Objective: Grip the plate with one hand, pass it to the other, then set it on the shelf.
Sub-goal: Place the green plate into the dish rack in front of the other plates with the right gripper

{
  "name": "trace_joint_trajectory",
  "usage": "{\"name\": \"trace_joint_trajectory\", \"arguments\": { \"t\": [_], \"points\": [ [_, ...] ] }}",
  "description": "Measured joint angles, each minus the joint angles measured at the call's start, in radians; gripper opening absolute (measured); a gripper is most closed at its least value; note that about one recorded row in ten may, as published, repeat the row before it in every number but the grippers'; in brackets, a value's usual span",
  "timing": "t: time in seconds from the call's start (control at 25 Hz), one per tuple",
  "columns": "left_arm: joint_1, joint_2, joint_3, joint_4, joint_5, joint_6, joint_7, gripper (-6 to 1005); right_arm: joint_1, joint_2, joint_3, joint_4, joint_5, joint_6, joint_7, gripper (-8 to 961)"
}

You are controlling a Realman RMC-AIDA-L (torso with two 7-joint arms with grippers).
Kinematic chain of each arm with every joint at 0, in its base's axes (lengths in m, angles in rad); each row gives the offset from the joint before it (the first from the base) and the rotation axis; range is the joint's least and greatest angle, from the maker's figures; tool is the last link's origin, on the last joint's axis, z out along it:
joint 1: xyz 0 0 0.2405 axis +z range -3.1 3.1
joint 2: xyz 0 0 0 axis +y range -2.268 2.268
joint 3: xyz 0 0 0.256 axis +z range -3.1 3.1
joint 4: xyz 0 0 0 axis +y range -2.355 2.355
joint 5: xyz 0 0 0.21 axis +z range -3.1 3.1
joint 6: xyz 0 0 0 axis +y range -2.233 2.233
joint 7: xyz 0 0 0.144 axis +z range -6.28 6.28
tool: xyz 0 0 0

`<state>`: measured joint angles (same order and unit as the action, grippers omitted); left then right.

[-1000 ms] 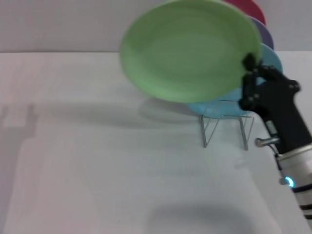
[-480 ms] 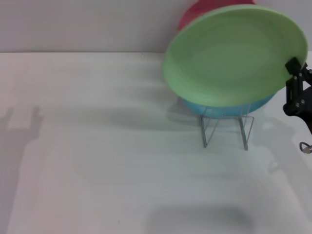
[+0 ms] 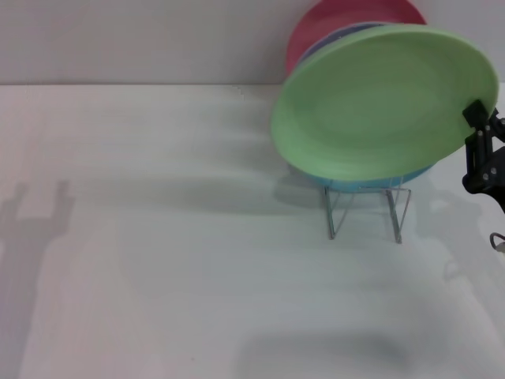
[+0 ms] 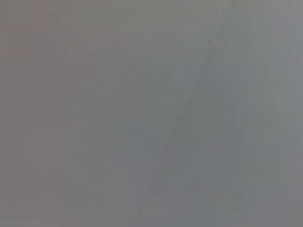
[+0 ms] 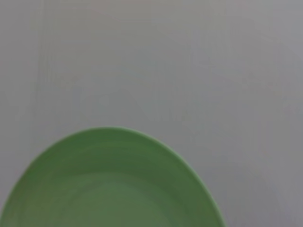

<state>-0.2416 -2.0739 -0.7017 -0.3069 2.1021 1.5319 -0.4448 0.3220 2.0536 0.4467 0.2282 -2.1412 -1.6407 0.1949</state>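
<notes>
The light-green plate is held tilted in the air in front of the wire shelf at the right of the head view. My right gripper is shut on the plate's right rim at the frame's right edge. The plate hides most of the plates standing in the shelf. It also fills the lower part of the right wrist view. My left gripper is out of view; the left wrist view shows only a plain grey surface.
A red plate, a lavender plate and a sky-blue plate stand in the shelf behind the green one. The white table stretches to the left and front. A grey wall stands behind.
The right gripper has carried the green plate from the middle to the right, in front of the shelf. In the last half second it moved only slightly and tilted more upright.
</notes>
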Motion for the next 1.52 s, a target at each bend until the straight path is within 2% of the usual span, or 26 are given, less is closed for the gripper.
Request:
{"name": "trace_joint_trajectory", "arguments": {
  "t": [0.12,0.92,1.52],
  "points": [
    [0.0,0.0,0.013,-0.001,0.001,0.0,0.0,715,0.012,0.022,0.004,-0.049,0.006,-0.007,0.005,27],
    [-0.011,0.003,0.032,-0.015,0.001,-0.004,-0.003,720,-0.012,0.023,0.027,-0.089,0.011,0.004,0.008,27],
    [-0.004,0.003,0.033,-0.017,0.001,0.003,-0.017,731,0.001,0.023,0.027,-0.119,0.011,0.042,0.0,26]
  ]
}}
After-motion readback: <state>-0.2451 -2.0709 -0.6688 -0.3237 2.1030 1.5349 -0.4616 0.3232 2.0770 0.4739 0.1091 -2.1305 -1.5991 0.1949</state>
